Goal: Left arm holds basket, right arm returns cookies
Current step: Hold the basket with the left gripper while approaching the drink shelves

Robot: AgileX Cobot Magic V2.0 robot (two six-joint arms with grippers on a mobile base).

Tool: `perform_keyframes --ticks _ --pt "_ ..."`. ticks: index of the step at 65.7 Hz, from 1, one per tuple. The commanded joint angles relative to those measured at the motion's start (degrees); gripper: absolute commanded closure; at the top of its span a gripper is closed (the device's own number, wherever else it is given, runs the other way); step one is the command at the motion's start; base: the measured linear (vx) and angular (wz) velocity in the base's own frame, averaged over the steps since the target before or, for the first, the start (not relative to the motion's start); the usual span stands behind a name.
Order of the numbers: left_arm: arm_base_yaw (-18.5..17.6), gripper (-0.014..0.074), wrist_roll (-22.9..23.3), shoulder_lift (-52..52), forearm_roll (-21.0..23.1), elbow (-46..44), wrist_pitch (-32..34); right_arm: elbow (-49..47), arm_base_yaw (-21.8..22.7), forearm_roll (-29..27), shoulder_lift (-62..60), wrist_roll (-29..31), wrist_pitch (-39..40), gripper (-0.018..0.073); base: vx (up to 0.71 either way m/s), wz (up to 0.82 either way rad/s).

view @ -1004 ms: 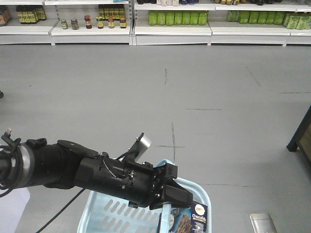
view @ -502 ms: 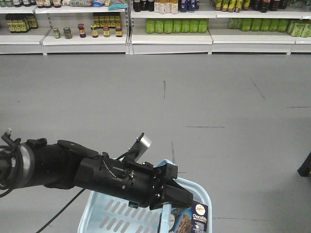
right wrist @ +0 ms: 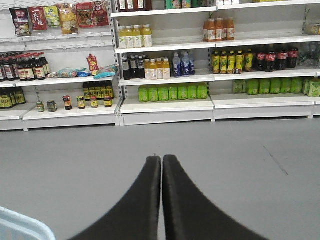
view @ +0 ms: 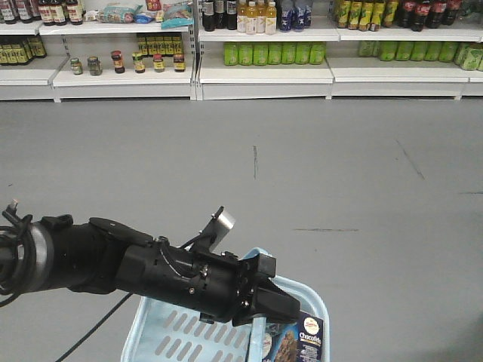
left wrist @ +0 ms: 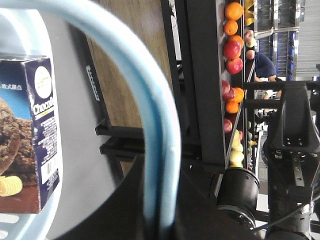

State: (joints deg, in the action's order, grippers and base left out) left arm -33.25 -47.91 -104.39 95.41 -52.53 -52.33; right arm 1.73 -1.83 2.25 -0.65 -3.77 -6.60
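In the front view the cabled black left arm [view: 113, 264] reaches in from the left. Its left gripper [view: 262, 315] is shut on the handle of the light blue basket [view: 173, 335]. The left wrist view shows that pale blue handle [left wrist: 150, 115] arching up out of the left gripper [left wrist: 161, 222], clamped between the dark jaws. The navy cookies box [view: 309, 339] stands upright inside the basket, and its chocolate cookie picture faces the left wrist camera [left wrist: 30, 135]. The right gripper [right wrist: 161, 159] is shut on nothing and hangs over the grey floor, with a corner of the basket [right wrist: 22, 225] at lower left.
White store shelves [view: 264, 68] with bottles and jars run along the back, across open grey floor [view: 339, 173]. In the left wrist view a dark wooden fruit stand [left wrist: 200, 75] rises close behind the basket, beside a black arm [left wrist: 295, 130].
The shelves have slid down and grown larger in the front view. The dark furniture at the right edge and the grey block at bottom right have left it. Left arm, basket and cookies keep their pose.
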Motion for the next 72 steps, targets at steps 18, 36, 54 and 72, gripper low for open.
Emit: perform_keyframes --ticks 18,36,54,72 --pt "-0.04 0.0603 -0.47 3.28 3.69 -1.33 -3.85 -0.1 -0.06 0.39 -0.57 -0.02 4.44 0.0568 0.4 0.03" --pt "-0.04 0.0603 -0.47 3.28 3.69 -1.33 -3.85 -0.1 -0.06 0.39 -0.57 -0.02 4.44 0.0568 0.37 0.01" --pt "-0.04 0.0603 -0.47 3.28 3.69 -1.33 -3.85 -0.1 -0.06 0.39 -0.57 -0.02 4.44 0.0568 0.36 -0.02" --pt "-0.04 0.0603 -0.47 3.28 3.69 -1.33 -3.85 -0.1 -0.06 0.39 -0.57 -0.02 4.44 0.0568 0.37 -0.03"
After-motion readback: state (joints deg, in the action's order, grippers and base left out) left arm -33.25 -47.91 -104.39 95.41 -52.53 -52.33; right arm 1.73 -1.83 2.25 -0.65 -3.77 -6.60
